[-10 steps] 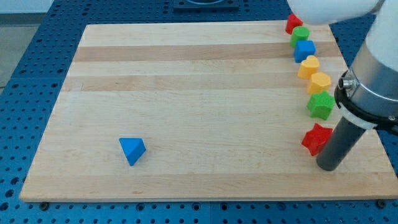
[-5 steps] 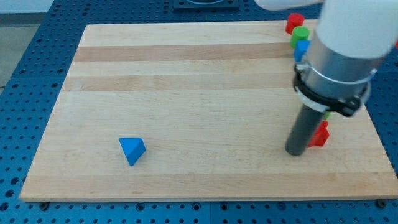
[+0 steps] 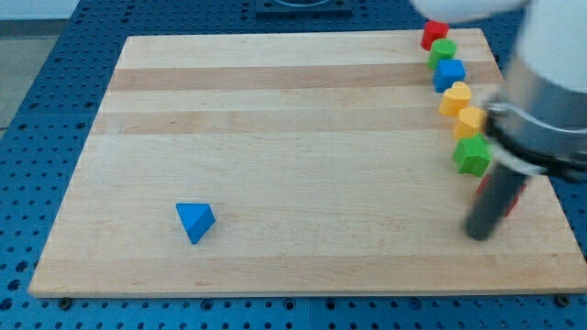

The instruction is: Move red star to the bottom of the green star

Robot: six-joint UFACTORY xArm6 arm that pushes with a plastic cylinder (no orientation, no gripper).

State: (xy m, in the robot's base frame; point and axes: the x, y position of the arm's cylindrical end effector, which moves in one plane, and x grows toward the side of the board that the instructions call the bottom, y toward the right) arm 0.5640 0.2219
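Observation:
The green star (image 3: 472, 156) lies near the board's right edge, at the lower end of a column of blocks. The red star (image 3: 510, 198) is mostly hidden behind my rod; only a red sliver shows below and to the right of the green star. My tip (image 3: 479, 235) rests on the board just below and left of that red sliver, under the green star. The rod is blurred by motion.
Above the green star runs a column of blocks: a red block (image 3: 433, 35), a green one (image 3: 443, 51), a blue one (image 3: 449, 73) and two yellow-orange ones (image 3: 455, 97) (image 3: 470, 121). A blue triangular block (image 3: 194, 221) lies at the lower left. The wooden board (image 3: 275, 137) sits on blue pegboard.
My rod swung left past the red star, then back right. The red star now sits further right, below and right of the green star.

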